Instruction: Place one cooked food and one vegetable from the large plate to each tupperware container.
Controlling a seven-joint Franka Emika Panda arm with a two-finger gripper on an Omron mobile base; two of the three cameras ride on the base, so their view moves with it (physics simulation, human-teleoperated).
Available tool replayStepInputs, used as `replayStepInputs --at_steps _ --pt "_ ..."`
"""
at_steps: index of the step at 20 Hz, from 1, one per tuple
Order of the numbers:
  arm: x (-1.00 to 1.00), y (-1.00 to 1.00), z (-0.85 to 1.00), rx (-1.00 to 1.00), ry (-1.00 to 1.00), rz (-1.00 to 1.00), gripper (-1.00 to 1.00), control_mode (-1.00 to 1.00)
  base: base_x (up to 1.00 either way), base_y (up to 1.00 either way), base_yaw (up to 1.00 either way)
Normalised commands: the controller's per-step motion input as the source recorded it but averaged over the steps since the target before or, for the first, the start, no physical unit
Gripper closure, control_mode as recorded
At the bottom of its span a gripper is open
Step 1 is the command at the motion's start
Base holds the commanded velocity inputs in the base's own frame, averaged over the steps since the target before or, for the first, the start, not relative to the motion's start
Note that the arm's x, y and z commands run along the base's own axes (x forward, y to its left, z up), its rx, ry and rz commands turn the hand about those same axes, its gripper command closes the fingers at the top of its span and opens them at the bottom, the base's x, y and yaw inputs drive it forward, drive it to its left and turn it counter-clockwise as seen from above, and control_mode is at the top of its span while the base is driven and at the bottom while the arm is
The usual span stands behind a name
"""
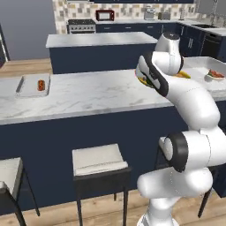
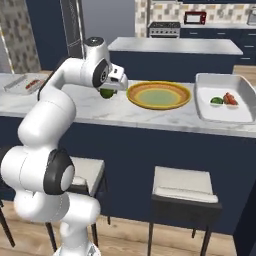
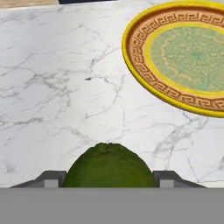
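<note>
You are carrying a round green vegetable (image 3: 108,165) in the gripper (image 3: 108,179), with the fingers (image 3: 51,178) about half open and pressing on its two sides. In the right base view it is hanging above the marble counter (image 2: 130,112), just to the left of the large plate (image 2: 159,95), which is lying bare. The tray on the right (image 2: 223,99) is already holding a green piece and a red one; the tray far to the left (image 1: 33,84) is showing only a red piece, so the vegetable is probably heading there. The risk lies in the long sideways carry: a rounded, smooth skin could be slipping between narrow fingers. If you are letting go too early or off the rim, it may be rolling away across the counter.
</note>
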Motion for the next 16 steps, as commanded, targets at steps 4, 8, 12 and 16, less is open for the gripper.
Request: replayStepInputs --at_steps 4,8,12,16 --pt "0.0 0.0 0.0 0.0 0.0 0.0 1.0 1.0 0.0 1.0 0.09" --pt "0.0 0.0 0.0 0.0 0.0 0.0 1.0 1.0 0.0 0.98 0.07" --pt "0.0 0.0 0.0 0.0 0.0 0.0 1.0 1.0 0.0 0.72 0.0" --pt "0.0 0.0 0.0 0.0 0.0 0.0 1.0 1.0 0.01 0.64 0.0"
